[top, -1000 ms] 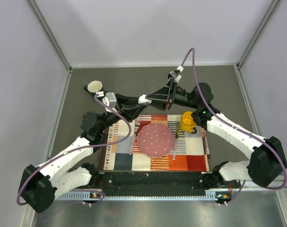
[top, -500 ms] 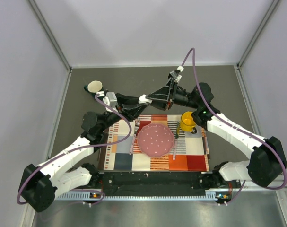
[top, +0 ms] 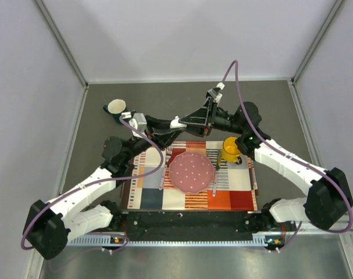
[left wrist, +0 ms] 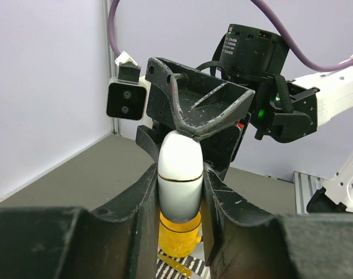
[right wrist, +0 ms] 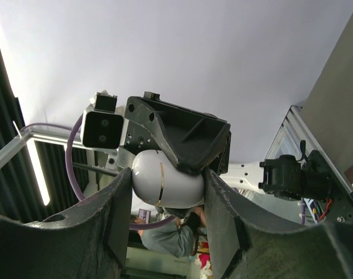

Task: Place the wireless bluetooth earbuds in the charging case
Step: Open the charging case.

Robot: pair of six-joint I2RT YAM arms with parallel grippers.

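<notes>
Our left claw (left wrist: 179,177) is clamped on one end of the white charging case (left wrist: 179,160), which has a thin seam around its middle. Our right claw (right wrist: 166,180) grips the same case from the opposite end, holding it in the air over the grey tabletop (top: 164,99), just behind the striped placemat (top: 234,197). The white lettering on the right arm's black housing (left wrist: 252,49) is too small to read.
</notes>
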